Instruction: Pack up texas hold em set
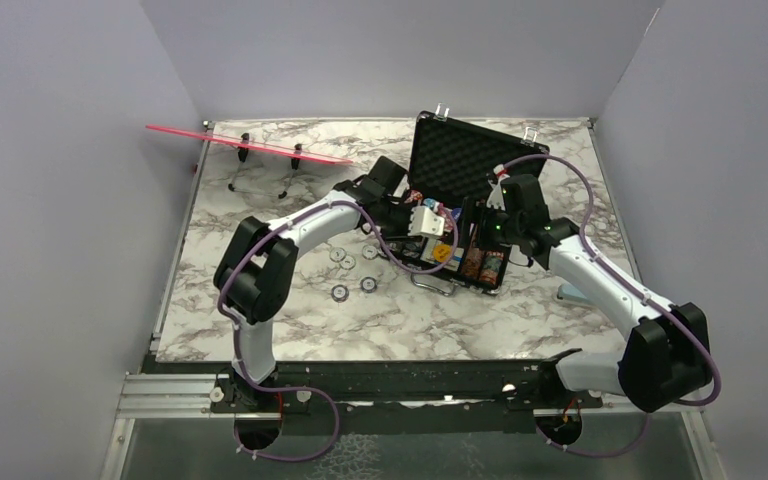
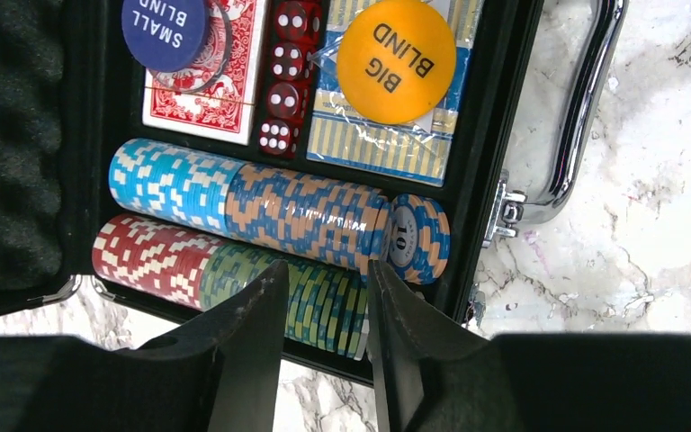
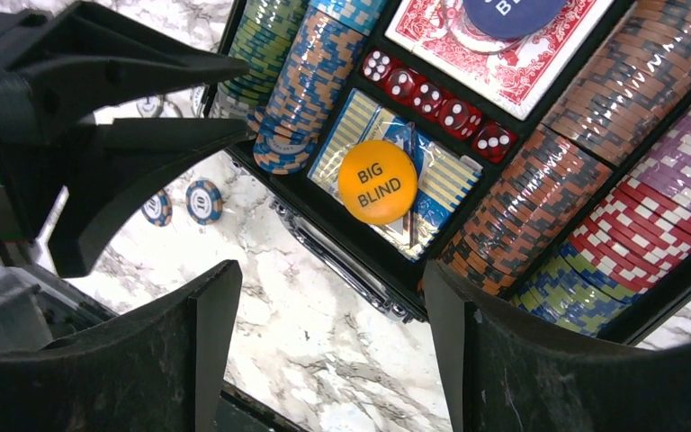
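Pink strip (image 1: 250,143) on its wire legs sits way off at the far left and isn't part of the job. Moving right, five loose chips (image 1: 345,262) are scattered on the marble table (image 1: 260,330), near the case but not touching it. Those are the obvious leftovers.

Next is the left gripper (image 2: 326,270), hanging over the left end of the black briefcase (image 2: 499,117), right above the green chip row (image 2: 324,315). Its jaws are partway apart, and nothing is pinched between them as far as its own camera shows. Just beside it, a "10" chip (image 2: 418,238) stands on edge at the end of the blue-and-orange row.

The case sits mid-table with its foam-lined lid (image 1: 460,155) standing up. Inside it looks pretty full:
- red card deck (image 2: 207,90) with the SMALL BLIND button (image 2: 164,31) on it
- a line of red dice (image 2: 283,81)
- a wrapped blue deck (image 2: 378,135) under the orange BIG BLIND button (image 2: 396,61)
- more chip rows toward the right end

The right gripper (image 3: 324,342) hovers at the case's front edge near the handle (image 2: 585,108). Its jaws are spread wide and empty. A light-blue block (image 1: 570,293) peeks out past the right arm.

I'd say it's mostly packed. What's left is getting the stray chips in, dropping the lid and snapping the latches.
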Robot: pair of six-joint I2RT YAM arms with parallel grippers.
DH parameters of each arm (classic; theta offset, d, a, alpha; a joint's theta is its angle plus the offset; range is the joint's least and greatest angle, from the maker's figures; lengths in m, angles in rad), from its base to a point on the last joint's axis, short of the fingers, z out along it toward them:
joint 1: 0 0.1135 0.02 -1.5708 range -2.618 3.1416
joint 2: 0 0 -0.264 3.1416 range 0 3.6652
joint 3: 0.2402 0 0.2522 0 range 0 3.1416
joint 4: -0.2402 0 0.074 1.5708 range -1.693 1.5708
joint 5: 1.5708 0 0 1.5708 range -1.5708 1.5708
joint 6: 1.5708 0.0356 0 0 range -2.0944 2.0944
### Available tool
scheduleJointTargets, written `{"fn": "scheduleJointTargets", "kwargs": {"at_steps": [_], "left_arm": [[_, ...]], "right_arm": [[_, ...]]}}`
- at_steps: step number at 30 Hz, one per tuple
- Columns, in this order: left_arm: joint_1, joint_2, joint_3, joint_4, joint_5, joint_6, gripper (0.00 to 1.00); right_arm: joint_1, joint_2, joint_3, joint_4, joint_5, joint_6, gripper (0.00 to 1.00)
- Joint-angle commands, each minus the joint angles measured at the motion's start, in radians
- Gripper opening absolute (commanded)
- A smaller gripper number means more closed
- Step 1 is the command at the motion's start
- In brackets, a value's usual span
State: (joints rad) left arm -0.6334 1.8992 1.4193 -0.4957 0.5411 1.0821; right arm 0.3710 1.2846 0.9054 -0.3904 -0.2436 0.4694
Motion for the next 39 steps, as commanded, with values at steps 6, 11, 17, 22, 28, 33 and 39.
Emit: {"fn": "scheduleJointTargets", "kwargs": {"at_steps": [6,11,17,22,28,33,39], "left_arm": [[0.063,-0.217,-0.111,0.105,0.131,-0.091,0.46],[0.115,-0.406,-0.323,0.483,0.097,-0.422,0.54],[0.158,-0.58,-0.486,0.751,-0.434,-0.973,0.64],[0.161,-0.618,-0.45,0.511,-0.645,-1.212,0.99],[0.166,-0.613,-0.425,0.289,-0.681,-1.34,0.99],[0.169,-0.648,-0.496,0.294,-0.725,-1.384,0.99],[0.176,-0.633,-0.502,0.299,-0.676,-1.373,0.99]], "right_arm": [[0.009,0.053,0.019,0.044,-0.109,-0.141,0.69],[0.121,0.122,0.064,0.057,-0.017,-0.169,0.66],[0.255,0.243,0.133,0.104,0.145,-0.191,0.56],[0.281,0.358,0.209,0.109,0.192,-0.244,0.38],[0.289,0.437,0.269,0.104,0.216,-0.274,0.24],[0.29,0.474,0.283,0.105,0.222,-0.277,0.21],[0.29,0.518,0.286,0.1,0.221,-0.283,0.15]]}}
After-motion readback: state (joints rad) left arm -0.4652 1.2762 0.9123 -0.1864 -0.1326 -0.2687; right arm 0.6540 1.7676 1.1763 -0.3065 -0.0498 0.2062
